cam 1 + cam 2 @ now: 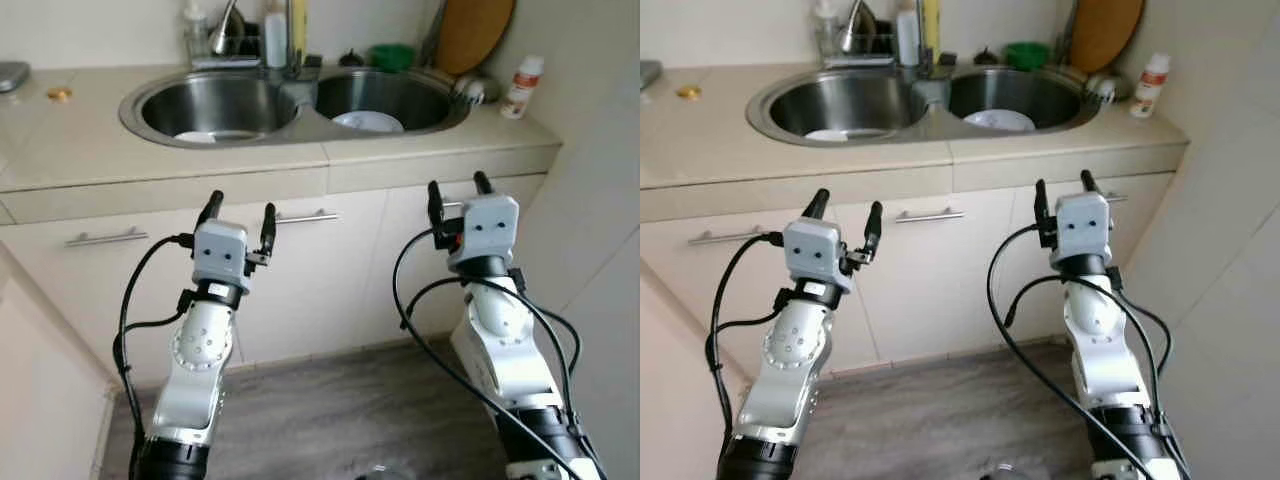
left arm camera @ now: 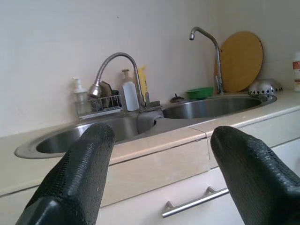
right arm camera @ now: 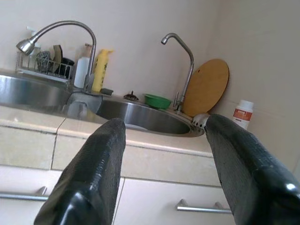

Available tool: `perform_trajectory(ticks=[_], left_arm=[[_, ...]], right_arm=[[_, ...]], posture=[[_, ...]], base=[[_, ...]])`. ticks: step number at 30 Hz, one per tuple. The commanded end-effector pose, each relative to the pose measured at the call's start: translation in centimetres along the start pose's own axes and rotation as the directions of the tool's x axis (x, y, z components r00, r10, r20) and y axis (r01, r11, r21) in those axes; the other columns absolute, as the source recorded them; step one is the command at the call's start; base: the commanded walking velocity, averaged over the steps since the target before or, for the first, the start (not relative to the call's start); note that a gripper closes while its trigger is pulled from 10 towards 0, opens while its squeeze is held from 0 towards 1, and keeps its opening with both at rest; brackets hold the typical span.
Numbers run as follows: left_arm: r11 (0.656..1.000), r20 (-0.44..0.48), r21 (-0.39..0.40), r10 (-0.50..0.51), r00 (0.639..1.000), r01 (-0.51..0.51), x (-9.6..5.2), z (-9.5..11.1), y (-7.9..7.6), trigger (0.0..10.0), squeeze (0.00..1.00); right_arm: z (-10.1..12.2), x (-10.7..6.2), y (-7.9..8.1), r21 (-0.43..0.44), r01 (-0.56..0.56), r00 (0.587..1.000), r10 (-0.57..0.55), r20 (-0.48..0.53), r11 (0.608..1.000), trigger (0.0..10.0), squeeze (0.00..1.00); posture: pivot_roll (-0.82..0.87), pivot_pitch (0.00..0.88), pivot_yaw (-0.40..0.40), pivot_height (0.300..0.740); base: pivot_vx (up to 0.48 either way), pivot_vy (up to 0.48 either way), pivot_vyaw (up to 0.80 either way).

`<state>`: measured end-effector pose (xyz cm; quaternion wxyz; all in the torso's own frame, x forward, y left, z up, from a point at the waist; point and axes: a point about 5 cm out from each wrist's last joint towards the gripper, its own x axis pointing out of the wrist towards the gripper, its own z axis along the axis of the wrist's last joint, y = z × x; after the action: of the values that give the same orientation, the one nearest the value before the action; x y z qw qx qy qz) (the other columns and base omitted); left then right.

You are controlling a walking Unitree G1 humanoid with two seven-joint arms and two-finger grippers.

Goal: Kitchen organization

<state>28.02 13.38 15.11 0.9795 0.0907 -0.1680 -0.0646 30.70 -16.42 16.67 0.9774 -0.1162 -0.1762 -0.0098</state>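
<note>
A steel double sink [image 1: 305,120] is set in the beige counter. A white plate [image 1: 215,135] lies in its left basin and a white dish [image 1: 367,121] in its right basin. A green bowl [image 1: 392,55] sits behind the right basin, near a round wooden board [image 1: 473,32] leaning on the wall. My left gripper [image 1: 242,205] is raised in front of the cabinet doors below the left basin, open and holding nothing. My right gripper [image 1: 457,185] hangs below the right basin's counter edge, also open and holding nothing. Both are short of the counter.
A white bottle with a red label [image 1: 522,86] stands at the counter's right end. Soap bottles [image 1: 275,35] and a rack crowd the taps [image 2: 115,61]. Cabinet handles [image 1: 105,238] run below the counter. A wall closes the right side; wood floor [image 1: 340,400] lies below.
</note>
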Motion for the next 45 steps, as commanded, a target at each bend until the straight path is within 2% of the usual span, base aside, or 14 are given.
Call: perform_trajectory(ticks=[1,12,22,25,28,34,35,38,41,45], left_arm=[[1.000,-0.007,0.010,0.002,1.000,-0.002,0.1,-0.1,0.3,10.0,0.00],[1.000,-0.001,0.011,0.001,1.000,-0.001,0.1,0.0,0.2,10.0,0.00],[1.000,0.011,0.026,0.001,1.000,-0.001,0.1,0.1,0.2,10.0,0.00],[0.998,-0.032,0.069,0.007,0.999,-0.005,-0.2,-0.6,0.5,10.0,0.00],[0.997,-0.091,0.073,0.026,0.996,-0.020,-0.9,-1.4,0.9,10.0,0.00],[0.997,-0.144,0.077,0.017,0.989,-0.006,-2.5,-2.2,1.0,10.0,0.00],[0.997,-0.184,0.076,0.013,0.983,0.001,-3.6,-2.9,0.9,10.0,0.00],[0.997,-0.239,0.075,0.017,0.971,0.001,-4.6,-3.8,0.9,10.0,0.00],[0.997,-0.264,0.075,0.011,0.964,0.009,-5.0,-4.1,1.0,10.0,0.00],[0.998,-0.297,0.056,-0.015,0.955,0.033,-5.0,-4.6,0.6,10.0,0.00]], right_arm=[[0.2,0.2,0.2,0.001,-0.003,1.000,0.003,0.007,1.000,10.0,0.00],[0.1,0.2,0.2,0.001,-0.004,1.000,0.004,0.005,1.000,10.0,0.00],[0.0,0.2,0.4,0.003,-0.017,1.000,0.017,-0.002,1.000,10.0,0.00],[-0.5,-0.1,1.0,0.003,-0.069,0.997,0.069,-0.033,0.998,10.0,0.00],[-1.4,-0.8,2.1,0.007,-0.171,0.981,0.171,-0.095,0.985,10.0,0.00],[-2.5,-2.2,2.4,0.009,-0.237,0.959,0.235,-0.159,0.971,10.0,0.00],[-3.6,-3.2,2.6,0.012,-0.286,0.933,0.281,-0.226,0.958,10.0,0.00],[-5.1,-4.9,3.2,-0.023,-0.378,0.881,0.352,-0.317,0.925,10.0,0.00],[-5.3,-5.5,3.2,-0.022,-0.400,0.872,0.373,-0.317,0.916,10.0,0.00],[-5.5,-5.4,3.2,-0.004,-0.402,0.866,0.379,-0.326,0.916,10.0,0.00]], posture=[[-0.08,0.000,-0.051,0.740],[-0.08,0.000,-0.051,0.740],[-0.08,0.000,-0.051,0.740],[-0.08,0.000,-0.050,0.740],[-0.08,0.000,-0.048,0.740],[-0.08,0.000,-0.047,0.740],[-0.08,0.000,-0.047,0.740],[-0.08,0.000,-0.052,0.740],[-0.08,0.000,-0.052,0.740],[-0.08,0.000,-0.053,0.740]], base=[[0.000,0.480,0.00],[0.000,0.460,0.00],[0.000,0.000,0.00],[0.000,0.000,0.00],[0.000,0.000,0.00],[0.000,0.000,0.00],[0.000,0.000,0.00],[0.000,0.000,0.00],[0.000,0.000,0.00],[0.000,0.000,0.00]])
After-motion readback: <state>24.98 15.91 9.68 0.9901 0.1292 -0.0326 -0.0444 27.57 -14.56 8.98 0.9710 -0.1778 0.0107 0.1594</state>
